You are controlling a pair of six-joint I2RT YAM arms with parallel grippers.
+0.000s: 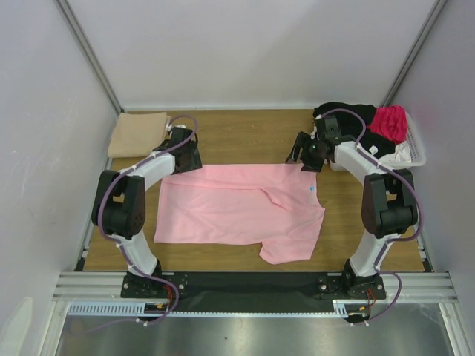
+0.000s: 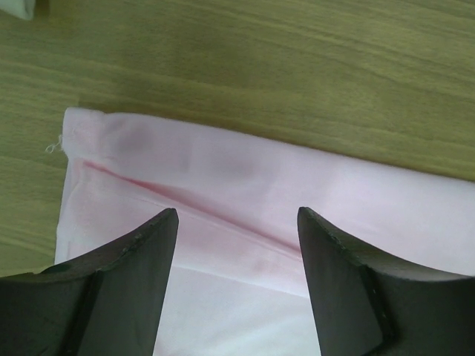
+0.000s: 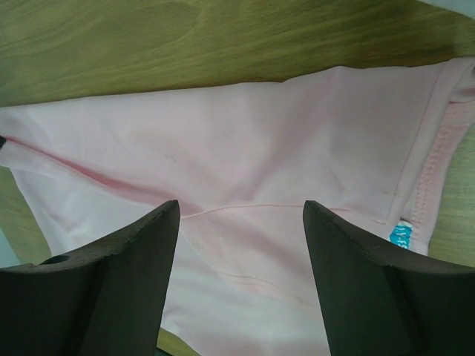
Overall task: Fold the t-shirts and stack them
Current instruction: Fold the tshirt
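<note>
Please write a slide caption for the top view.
Jaws open, the left gripper and right gripper hover over the far corners of the pink t-shirt.

A white plastic basket (image 1: 418, 150) sits at the far right corner of the wooden table (image 1: 245, 130), pale walls (image 1: 245, 52) enclosing it on three sides, a black strip (image 1: 245, 283) along its near edge

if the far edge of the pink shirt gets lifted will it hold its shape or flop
Probably flops: the pink shirt lies thin and flat with soft creases. Likely light, so it may slide or bunch on the smooth wooden table.
</note>
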